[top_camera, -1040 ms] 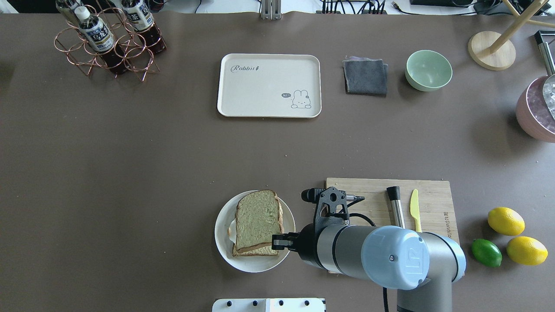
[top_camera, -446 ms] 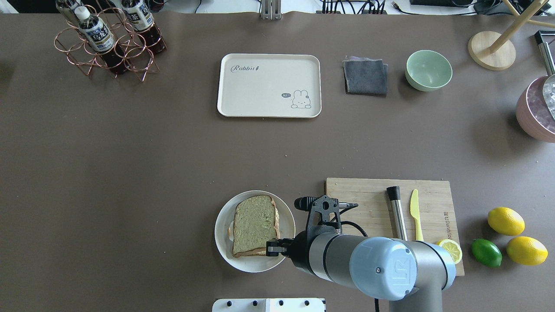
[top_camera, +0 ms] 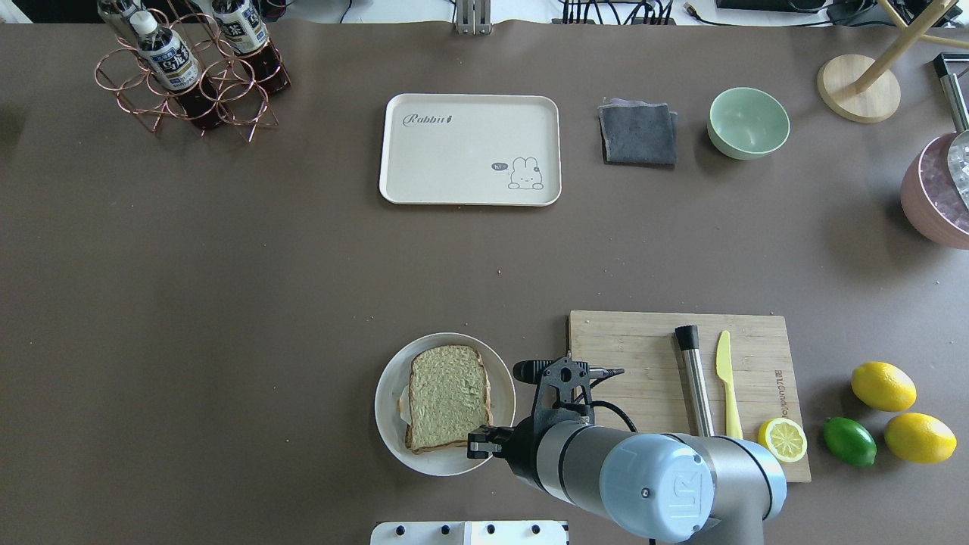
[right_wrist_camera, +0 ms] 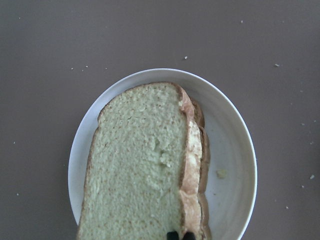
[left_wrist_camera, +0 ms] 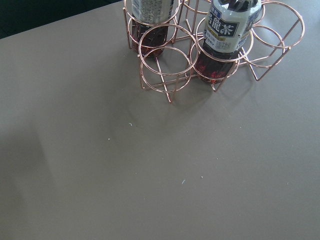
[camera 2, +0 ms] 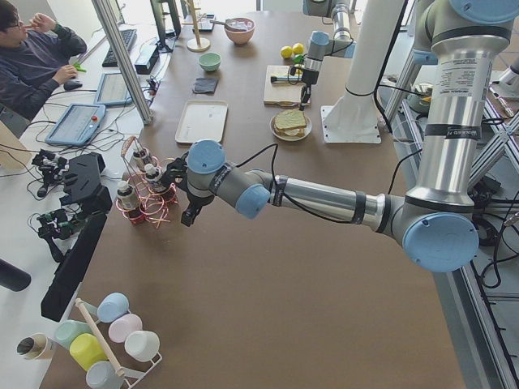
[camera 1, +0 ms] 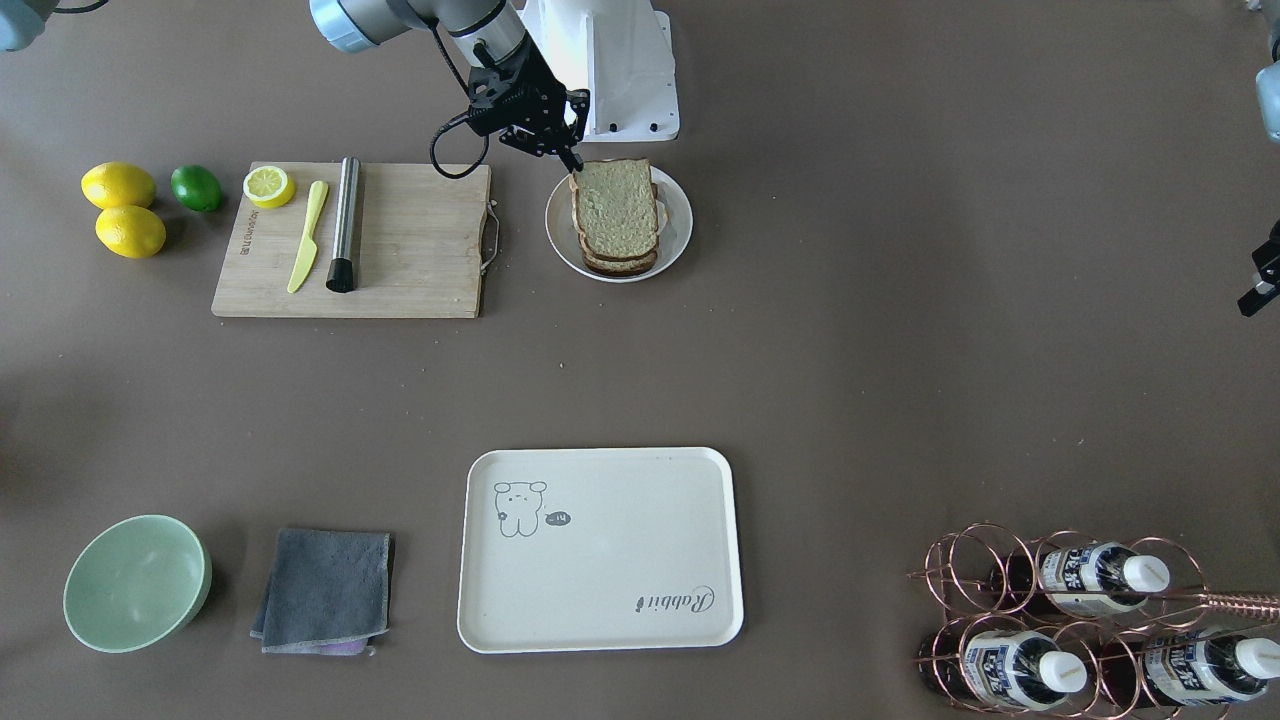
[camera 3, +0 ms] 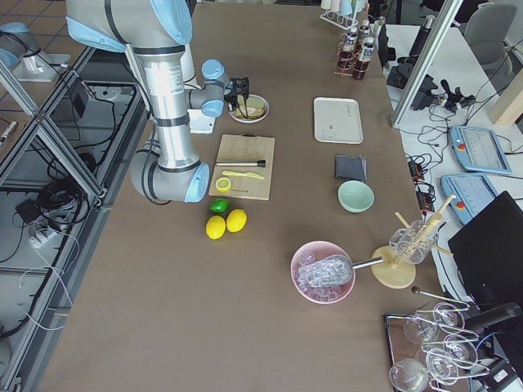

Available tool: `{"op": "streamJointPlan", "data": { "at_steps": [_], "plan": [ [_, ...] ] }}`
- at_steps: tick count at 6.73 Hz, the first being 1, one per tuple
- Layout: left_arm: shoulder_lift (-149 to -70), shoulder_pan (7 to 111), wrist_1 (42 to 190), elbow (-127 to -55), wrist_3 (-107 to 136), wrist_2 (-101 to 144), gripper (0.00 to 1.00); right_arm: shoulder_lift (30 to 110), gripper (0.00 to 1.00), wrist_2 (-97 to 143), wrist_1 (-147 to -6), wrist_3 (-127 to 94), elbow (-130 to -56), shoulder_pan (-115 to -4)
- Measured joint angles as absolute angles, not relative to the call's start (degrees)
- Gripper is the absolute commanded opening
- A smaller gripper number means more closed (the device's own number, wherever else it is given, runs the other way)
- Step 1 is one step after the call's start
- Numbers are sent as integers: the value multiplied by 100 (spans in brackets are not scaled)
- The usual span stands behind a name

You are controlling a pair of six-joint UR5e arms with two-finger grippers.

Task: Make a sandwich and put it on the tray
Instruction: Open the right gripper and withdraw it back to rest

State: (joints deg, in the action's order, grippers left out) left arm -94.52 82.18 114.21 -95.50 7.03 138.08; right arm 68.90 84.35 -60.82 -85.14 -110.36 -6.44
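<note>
From overhead, the sandwich (top_camera: 447,397) lay flat on its plate (top_camera: 386,425), well apart from the tray (top_camera: 454,159) at its 12 o'clock. The right gripper (top_camera: 477,443) sat at the sandwich's 5 o'clock corner — fingers nearly together, pinching the top slice's crust. The left gripper (camera 2: 191,215) hung near the rack (camera 2: 144,198), off at 10 o'clock — I couldn't tell whether its fingers were apart or together.

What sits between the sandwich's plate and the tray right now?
Nothing: in the overhead view only bare brown table separates the plate from the tray. The front-facing view agrees.
</note>
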Motion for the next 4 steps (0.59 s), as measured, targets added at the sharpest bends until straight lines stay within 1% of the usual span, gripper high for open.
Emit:
{"op": "streamJointPlan", "data": {
  "at_steps": [3,4],
  "plan": [
    [-9463,8215,11411,-9548,703,13808,99,6897,100,8157,-6116,-8416,-11010,-714],
    [-9465,8213,11409,-9546,703,13808,99,6878,100,8282,-6231,-8376,-11024,-914]
  ]
}}
